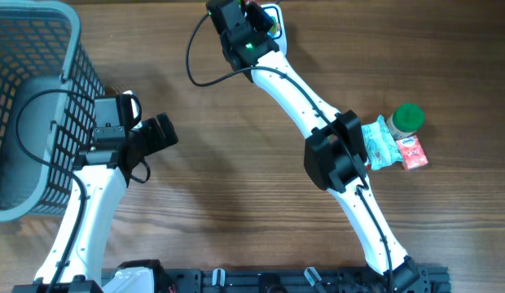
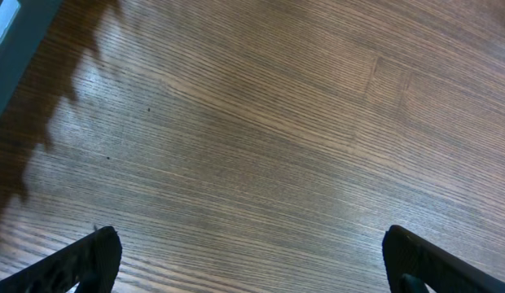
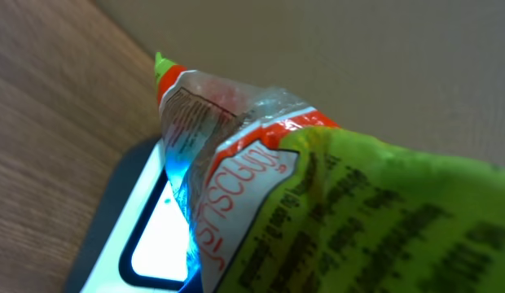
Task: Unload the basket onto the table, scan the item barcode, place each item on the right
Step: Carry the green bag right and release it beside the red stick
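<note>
Nearest the right wrist lens: green-and-orange crinkled plastic packet (image 3: 334,203), filling most of that view, printed face turned partly toward the camera, clear sealed end pointing up and left in the view. Pinched in the closed right gripper (image 1: 254,19). Fingers hidden behind the film, so the grip judged from the packet hanging clear of the table.

Directly beneath the sealed end: flat white-framed scanner with a glowing window (image 3: 151,244), blue-white light spilling onto the clear seam. From overhead, scanner tucked under the wrist at the far edge of the wooden table (image 1: 236,179). Packet close over the window, apparently not touching; exact gap impossible to tell.

Key relation: long axis of the packet slanting from the jaws down toward the window, lower end over the glass, bulk of the printed panel off to the right of it. No barcode made out in these views. Probably a matter of turning or sliding the packet until the coded panel faces the light.

Left gripper (image 2: 252,264) spread wide, holding nothing, hovering over bare wood beside the grey plastic mesh basket (image 1: 32,73), well apart from the scanner; right arm clearly the nearer.

Other goods lying by the right arm's elbow: green-lidded jar (image 1: 408,118), teal sachet (image 1: 379,142), small red pack (image 1: 412,153).
</note>
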{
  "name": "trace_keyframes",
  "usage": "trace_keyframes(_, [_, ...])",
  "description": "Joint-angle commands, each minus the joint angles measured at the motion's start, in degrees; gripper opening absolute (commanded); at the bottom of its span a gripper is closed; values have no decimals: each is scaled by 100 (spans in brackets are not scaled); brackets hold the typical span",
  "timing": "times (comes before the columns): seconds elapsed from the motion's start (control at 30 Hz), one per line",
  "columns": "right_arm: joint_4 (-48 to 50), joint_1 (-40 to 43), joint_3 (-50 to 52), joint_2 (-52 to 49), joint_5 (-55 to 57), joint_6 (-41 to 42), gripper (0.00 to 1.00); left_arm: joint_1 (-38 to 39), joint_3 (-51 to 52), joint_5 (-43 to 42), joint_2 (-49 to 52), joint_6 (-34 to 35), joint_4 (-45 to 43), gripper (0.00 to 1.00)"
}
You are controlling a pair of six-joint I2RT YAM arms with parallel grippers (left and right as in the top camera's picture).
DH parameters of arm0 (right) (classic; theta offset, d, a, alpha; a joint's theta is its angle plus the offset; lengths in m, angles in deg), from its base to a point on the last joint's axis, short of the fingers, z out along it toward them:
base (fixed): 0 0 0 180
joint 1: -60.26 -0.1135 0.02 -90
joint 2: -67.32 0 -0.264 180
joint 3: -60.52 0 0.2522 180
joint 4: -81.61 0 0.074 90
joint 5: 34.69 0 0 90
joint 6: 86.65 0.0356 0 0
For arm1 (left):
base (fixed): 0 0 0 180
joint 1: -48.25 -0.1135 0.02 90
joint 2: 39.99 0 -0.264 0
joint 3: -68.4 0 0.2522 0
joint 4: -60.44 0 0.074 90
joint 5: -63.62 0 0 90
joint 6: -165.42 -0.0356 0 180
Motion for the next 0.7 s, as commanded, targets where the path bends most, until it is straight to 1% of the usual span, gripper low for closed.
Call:
trace_keyframes(0.0, [210, 28, 46, -146, 361, -39, 4, -24, 13, -66, 26, 24, -22, 100])
trace_keyframes(0.17, [212, 31, 42, 155, 221, -120, 4, -24, 13, -66, 26, 24, -20, 100])
trace_keyframes(0.3, [-409, 48, 42, 750, -271, 293, 4, -24, 13, -66, 26, 24, -22, 100])
trace_keyframes(0.37, [-883, 63, 42, 1154, -592, 671, 4, -24, 13, -66, 26, 24, -20, 100])
trace_keyframes(0.4, [-1351, 109, 42, 1523, -981, 970, 5, -24, 13, -66, 26, 24, -22, 100])
trace_keyframes(0.5, [-2288, 247, 42, 2120, -1899, 1480, 4, -24, 13, -66, 26, 24, -20, 100])
trace_keyframes(0.57, [-2944, 413, 42, 2426, -2632, 1696, 4, -24, 13, -66, 26, 24, -22, 100])
trace_keyframes(0.67, [-4037, 756, 42, 2632, -4039, 1764, 4, -24, 13, -66, 26, 24, -22, 100])
